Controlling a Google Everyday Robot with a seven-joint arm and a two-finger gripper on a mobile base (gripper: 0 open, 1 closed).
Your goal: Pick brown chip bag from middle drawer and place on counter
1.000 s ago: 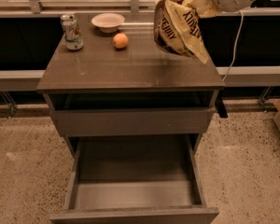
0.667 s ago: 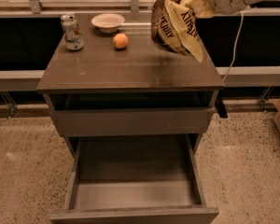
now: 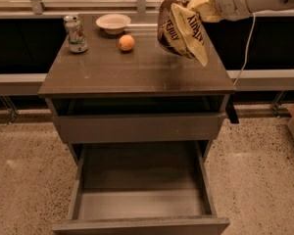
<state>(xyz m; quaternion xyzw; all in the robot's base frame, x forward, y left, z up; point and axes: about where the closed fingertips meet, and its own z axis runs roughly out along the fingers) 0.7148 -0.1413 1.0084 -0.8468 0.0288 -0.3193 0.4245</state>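
The brown chip bag [image 3: 182,29] hangs tilted in the air over the back right part of the counter [image 3: 137,70]. It is dark brown and tan-yellow with dark lettering. My gripper [image 3: 207,4] comes in from the upper right and is opening at the bag's top edge. The bag's lower tip hangs just above the counter surface. The middle drawer [image 3: 142,199] is pulled far out at the bottom of the view and its grey floor is bare.
On the counter's back left stand a soda can [image 3: 76,33], a small white bowl [image 3: 113,22] and an orange fruit [image 3: 126,42]. The shallower top drawer [image 3: 137,126] is slightly open. A white cable [image 3: 245,48] hangs at the right. Speckled floor surrounds the cabinet.
My gripper has carried the chip bag slightly to the left above the counter. Nothing else has moved.
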